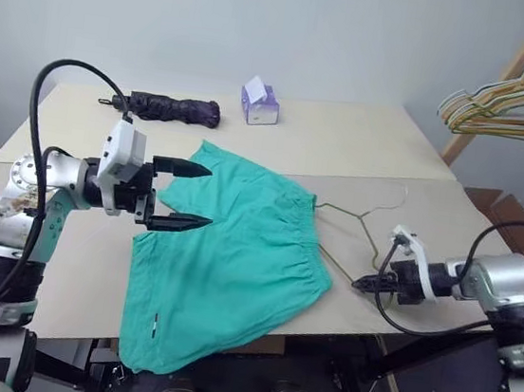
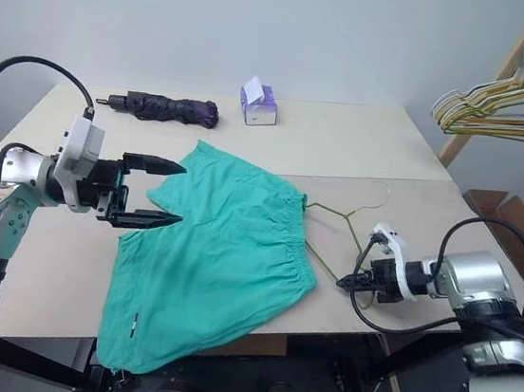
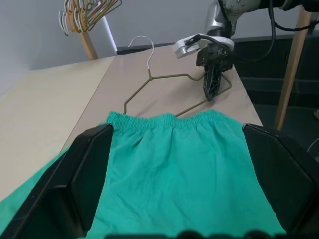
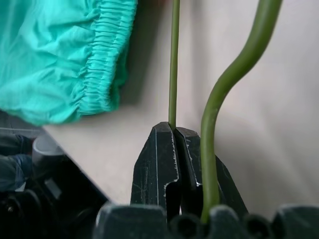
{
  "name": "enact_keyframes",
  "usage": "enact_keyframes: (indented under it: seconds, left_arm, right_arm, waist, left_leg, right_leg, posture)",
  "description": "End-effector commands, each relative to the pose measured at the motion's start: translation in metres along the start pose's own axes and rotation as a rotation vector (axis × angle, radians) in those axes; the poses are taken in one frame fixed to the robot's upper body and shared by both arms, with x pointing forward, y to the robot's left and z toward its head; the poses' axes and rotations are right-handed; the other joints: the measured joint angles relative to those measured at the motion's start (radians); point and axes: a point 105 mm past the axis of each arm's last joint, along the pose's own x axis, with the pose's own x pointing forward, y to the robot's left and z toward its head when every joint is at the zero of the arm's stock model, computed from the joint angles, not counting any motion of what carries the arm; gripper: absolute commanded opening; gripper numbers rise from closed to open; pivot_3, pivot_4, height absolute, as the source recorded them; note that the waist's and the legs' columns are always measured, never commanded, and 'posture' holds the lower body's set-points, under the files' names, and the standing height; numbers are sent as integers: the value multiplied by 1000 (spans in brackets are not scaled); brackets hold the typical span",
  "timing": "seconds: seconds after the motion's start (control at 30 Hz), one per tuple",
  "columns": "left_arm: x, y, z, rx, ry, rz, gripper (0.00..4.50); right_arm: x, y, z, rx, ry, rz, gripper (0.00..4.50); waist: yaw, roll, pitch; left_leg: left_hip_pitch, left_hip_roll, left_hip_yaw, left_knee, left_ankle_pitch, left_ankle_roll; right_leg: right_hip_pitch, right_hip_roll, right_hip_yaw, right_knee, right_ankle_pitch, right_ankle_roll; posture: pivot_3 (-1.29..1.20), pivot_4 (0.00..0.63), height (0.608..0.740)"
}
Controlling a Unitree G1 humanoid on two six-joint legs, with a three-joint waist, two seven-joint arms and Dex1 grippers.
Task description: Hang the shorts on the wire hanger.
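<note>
A pale bench [image 1: 363, 151] against a grey wall carries the shorts [image 1: 224, 268], hem hanging over the near edge, beside the wire hanger [image 1: 359, 222]. The left hand [image 1: 183, 196] hovers spread wide over the shorts. The right wrist view shows the right hand [image 4: 173, 144] pinched together on the hanger's wire.

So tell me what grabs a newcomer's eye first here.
The teal shorts sprawl across the table's near edge. The left gripper hovers open over them, and the right gripper is shut on the wire hanger lying beside the waistband.
</note>
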Motion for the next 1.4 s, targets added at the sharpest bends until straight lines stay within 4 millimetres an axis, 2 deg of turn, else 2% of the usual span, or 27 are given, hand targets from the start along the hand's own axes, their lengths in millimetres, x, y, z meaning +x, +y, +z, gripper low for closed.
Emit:
enact_keyframes:
  seconds: [0.03,0.23,0.43,0.5,0.7,0.87,0.93,1.03,1.1,1.17,1.3,1.4]
  left_arm:
    - [-3,1,11,61,-6,19,4482]
    - [-3,2,12,63,-11,26,4482]
    - [-5,1,12,73,-3,29,4482]
    - [-5,0,12,73,-3,29,4482]
    - [-5,1,12,77,0,30,4482]
    - [-5,1,13,83,1,32,4482]
    - [-5,2,12,84,0,37,4482]
    - [-4,10,12,98,-2,70,4482]
    - [-2,28,12,143,14,138,4482]
    - [0,46,14,191,30,193,4482]
    - [5,81,24,310,54,269,4482]
    - [12,88,29,397,84,170,4482]
  right_arm:
    - [-4,2,12,-59,1,29,0]
    - [0,1,21,-83,25,59,0]
    - [-9,12,17,-159,75,163,0]
    - [-9,9,18,-168,82,149,0]
    - [6,-9,40,-135,32,13,0]
    - [-2,-12,52,-136,-31,-21,0]
    - [-10,-9,58,-186,-64,-26,0]
    - [-23,1,73,-321,-122,-77,0]
    - [-32,11,88,-552,-129,-219,0]
    - [-36,25,97,-695,-147,-291,0]
    - [-34,58,106,-912,-163,-351,0]
    - [-29,82,112,-1035,-176,-377,0]
  waist:
    - [7,0,0]
    - [15,0,0]
    - [25,0,0]
    - [26,0,0]
    - [16,0,0]
    - [28,0,0]
    - [31,0,0]
    - [36,0,0]
    - [39,0,0]
    - [39,0,0]
    - [36,0,0]
    - [24,0,0]
  left_leg:
    - [0,0,0,0,0,0]
    - [1,0,0,0,0,0]
    - [0,0,0,0,0,0]
    - [0,0,0,0,0,0]
    - [1,0,1,0,0,0]
    - [0,-1,0,0,0,0]
    - [0,-1,0,0,0,0]
    - [0,-1,0,0,0,0]
    - [0,0,0,0,0,0]
    - [0,-1,0,1,0,0]
    - [-1,-1,1,1,0,0]
    - [-3,-1,1,1,0,0]
  right_leg:
    - [0,0,0,0,0,0]
    - [0,0,0,1,0,0]
    - [0,0,0,1,0,0]
    - [0,0,0,1,0,0]
    - [0,0,0,1,0,-1]
    - [-1,-1,0,1,0,-1]
    - [-1,-1,0,1,1,-1]
    - [-1,-1,0,1,0,-1]
    - [-1,-1,0,1,1,-1]
    - [-1,0,0,2,0,0]
    - [-2,0,0,1,0,0]
    - [-3,0,0,1,1,0]
  posture:
    - [15,13,740]
    - [26,12,740]
    - [43,12,740]
    - [47,11,740]
    - [46,5,740]
    - [38,0,740]
    - [38,0,740]
    - [2,0,740]
    - [-23,0,740]
    - [-43,0,740]
    - [-76,0,740]
    - [-89,0,740]
